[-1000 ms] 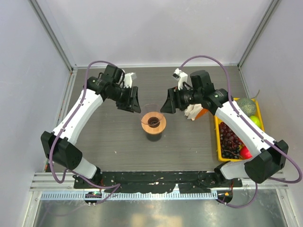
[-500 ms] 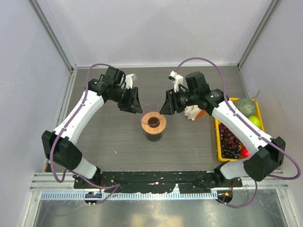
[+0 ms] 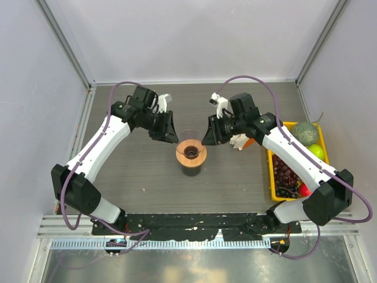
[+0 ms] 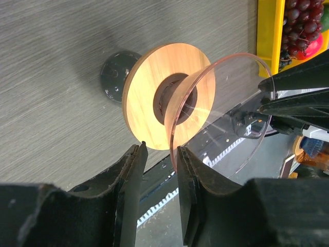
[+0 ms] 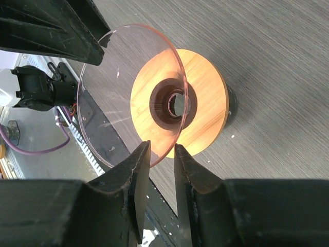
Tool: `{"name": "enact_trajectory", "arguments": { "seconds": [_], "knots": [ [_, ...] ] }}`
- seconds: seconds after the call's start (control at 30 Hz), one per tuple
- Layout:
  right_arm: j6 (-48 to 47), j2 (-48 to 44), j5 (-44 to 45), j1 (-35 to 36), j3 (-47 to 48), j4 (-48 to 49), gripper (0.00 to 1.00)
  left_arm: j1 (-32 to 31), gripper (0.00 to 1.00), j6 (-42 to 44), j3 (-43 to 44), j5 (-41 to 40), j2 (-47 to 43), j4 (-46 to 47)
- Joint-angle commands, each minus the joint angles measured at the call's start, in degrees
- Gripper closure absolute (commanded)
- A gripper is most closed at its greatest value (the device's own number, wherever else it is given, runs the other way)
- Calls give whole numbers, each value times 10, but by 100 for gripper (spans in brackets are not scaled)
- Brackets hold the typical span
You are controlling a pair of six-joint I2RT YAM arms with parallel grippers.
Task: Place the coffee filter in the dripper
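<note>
Your dripper [image 3: 200, 154] stands upright in the middle of the table [image 3: 141, 177], with its clear cone rising from the wood ring and a gripper at each side of the cone's rim. On your left gripper [image 4: 160, 154], the fingers [image 4: 131, 180] stand close together but are not pressed shut. They straddle the rim. The clear lip runs between them, against or just beside one finger, and a gap shows at the other. Your right gripper [image 5: 162, 152] sits the same way on the opposite edge. Its narrow jaws stand on either side of the lip with a sliver of space each way, so it is not a pinch. The two grippers face each other across the cone, above the ring. A ruffled bunch of white paper [image 3: 238, 140] lies behind your right arm, near the yellow tray [image 3: 270, 177]. You cannot tell whether the filter lies among it.
</note>
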Motion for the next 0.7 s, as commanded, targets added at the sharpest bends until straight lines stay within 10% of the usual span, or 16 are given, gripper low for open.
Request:
{"name": "enact_trajectory", "arguments": {
  "seconds": [0.0,0.67],
  "knots": [
    [-4,-4,6,3,-2,12,70,-9,64,-6,-8,3,-35,38],
    [20,4,20,11,-7,21,95,-20,95,-8,-41,-11,-26,44]
  ]
}}
